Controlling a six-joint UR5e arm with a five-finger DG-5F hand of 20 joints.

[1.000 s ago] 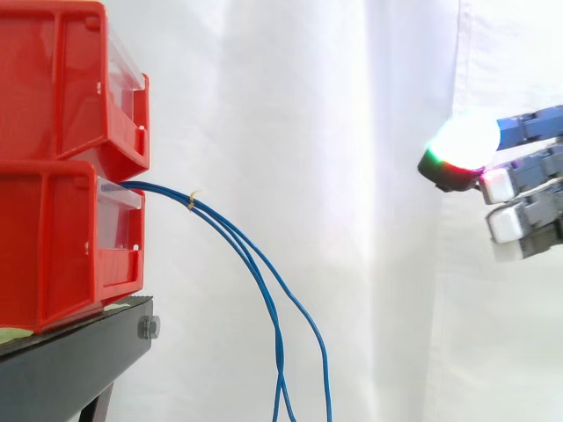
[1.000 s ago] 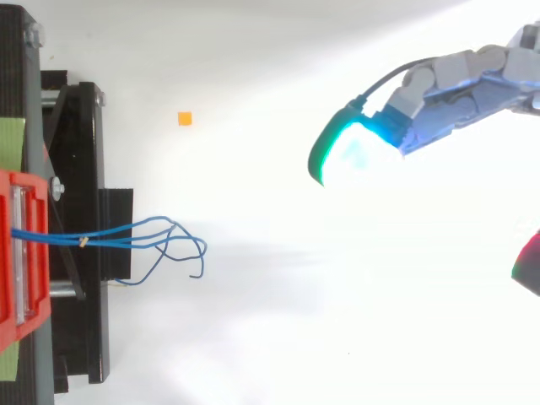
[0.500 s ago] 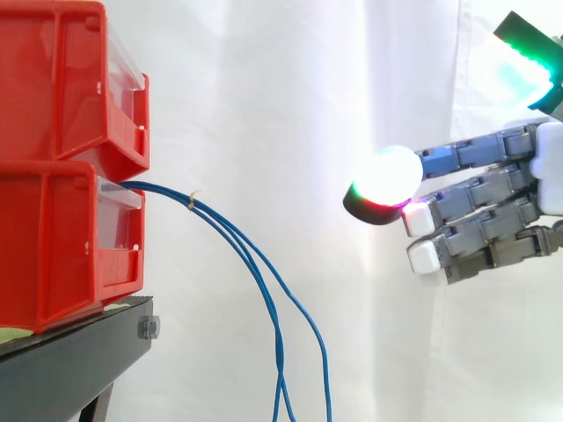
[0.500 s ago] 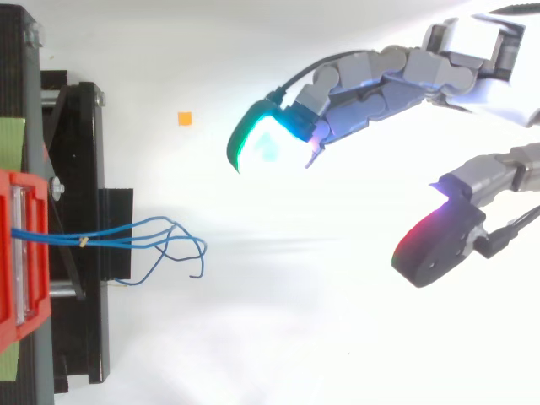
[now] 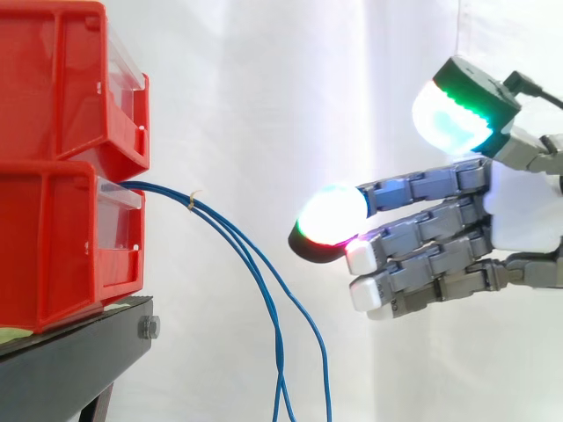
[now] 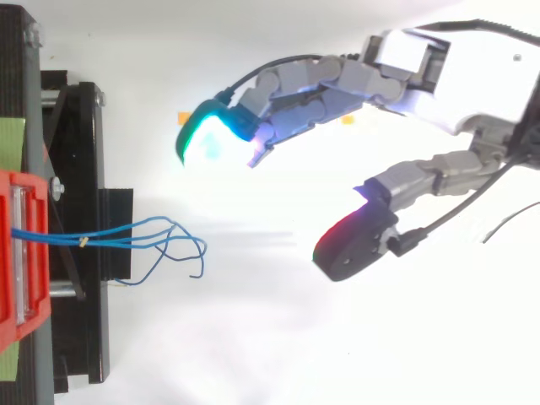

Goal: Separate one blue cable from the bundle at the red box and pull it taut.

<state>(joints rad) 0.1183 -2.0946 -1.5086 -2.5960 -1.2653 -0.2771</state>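
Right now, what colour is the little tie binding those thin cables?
Pale yellow. The little tie on the thin blue cables shows best in the side view.

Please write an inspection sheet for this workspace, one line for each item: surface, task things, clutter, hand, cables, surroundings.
Surface: a black stand carries two stacked red bins.
Job's things: the lower red bin and the upper red bin both sit on the stand; the cables come out of the lower one.
Clutter: a small orange square on the white surface.
Hand: the hand is open with its fingers straight, to the right of the cables, touching nothing.
Cables: the blue cables are bound by a small tie near the bin and hang slack; none is separated.
Surroundings: a white curtain behind.
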